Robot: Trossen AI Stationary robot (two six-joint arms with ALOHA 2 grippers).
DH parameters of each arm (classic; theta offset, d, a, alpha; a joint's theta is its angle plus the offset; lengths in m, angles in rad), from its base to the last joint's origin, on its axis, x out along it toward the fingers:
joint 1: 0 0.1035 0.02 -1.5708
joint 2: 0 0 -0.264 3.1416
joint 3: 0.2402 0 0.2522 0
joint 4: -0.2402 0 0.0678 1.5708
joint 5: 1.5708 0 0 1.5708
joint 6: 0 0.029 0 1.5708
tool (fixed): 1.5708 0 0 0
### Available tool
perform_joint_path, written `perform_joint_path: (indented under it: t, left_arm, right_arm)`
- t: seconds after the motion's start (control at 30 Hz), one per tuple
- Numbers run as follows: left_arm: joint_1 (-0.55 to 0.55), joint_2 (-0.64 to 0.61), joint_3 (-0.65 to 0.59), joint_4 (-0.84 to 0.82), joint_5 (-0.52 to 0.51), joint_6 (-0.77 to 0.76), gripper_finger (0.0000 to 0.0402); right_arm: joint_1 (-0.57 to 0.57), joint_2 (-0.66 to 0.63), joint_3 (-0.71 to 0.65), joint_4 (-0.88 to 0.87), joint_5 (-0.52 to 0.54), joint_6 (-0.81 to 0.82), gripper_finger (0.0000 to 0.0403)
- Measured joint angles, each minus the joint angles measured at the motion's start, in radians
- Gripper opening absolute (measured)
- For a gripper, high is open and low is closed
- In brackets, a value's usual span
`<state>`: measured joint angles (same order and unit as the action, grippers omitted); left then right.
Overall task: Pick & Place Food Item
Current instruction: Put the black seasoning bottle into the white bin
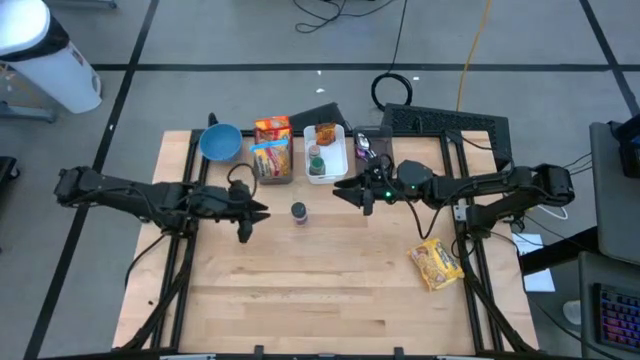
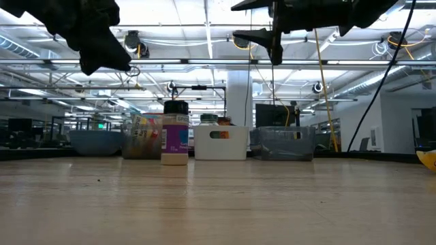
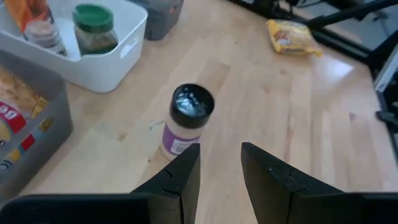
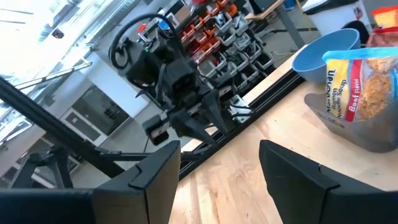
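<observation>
Centre frame, the jar point(image 1: 299, 212) stands upright between the parted left gripper point(image 1: 254, 212) and parted right gripper point(image 1: 345, 192).

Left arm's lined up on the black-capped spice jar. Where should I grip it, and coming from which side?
Grip the spice jar around its round body, below the black cap. It stands upright and alone on the table, clear of the bins, so a level approach from the left gripper, already open on its left, looks simplest.
</observation>
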<state>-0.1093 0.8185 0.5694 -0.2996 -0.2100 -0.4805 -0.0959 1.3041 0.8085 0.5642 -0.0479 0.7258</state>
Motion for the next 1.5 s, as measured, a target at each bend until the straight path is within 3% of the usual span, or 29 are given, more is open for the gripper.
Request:
perform_joint_path:
  t: [0.1,0.37,0.73,0.87,1.0,1.33,1.5]
  left_arm:
    - [0.015,0.020,0.000,-0.003,0.005,-0.003,0.0122]
    - [0.103,0.059,0.000,0.001,0.176,0.018,0.0138]
    - [0.241,0.059,0.000,0.006,0.383,0.135,0.0293]
    - [0.229,0.059,0.000,0.006,0.270,0.218,0.0330]
    - [0.209,0.079,-0.052,0.068,0.193,0.268,0.0341]
    - [0.180,0.136,-0.229,0.509,0.179,0.152,0.0310]
    - [0.154,0.247,-0.242,0.580,0.149,0.171,0.0296]
  right_arm:
    - [0.000,0.000,0.000,0.000,0.026,0.005,0.0212]
    - [0.000,0.000,0.000,0.001,0.078,0.022,0.0212]
    - [0.005,0.000,-0.001,0.015,0.134,0.023,0.0212]
    - [0.006,0.000,-0.001,0.015,0.134,0.023,0.0212]
    - [0.006,0.000,-0.001,0.015,0.134,0.030,0.0212]
    - [0.006,0.000,-0.001,0.005,0.130,0.048,0.0212]
    - [0.006,0.000,-0.001,-0.008,0.130,0.048,0.0212]
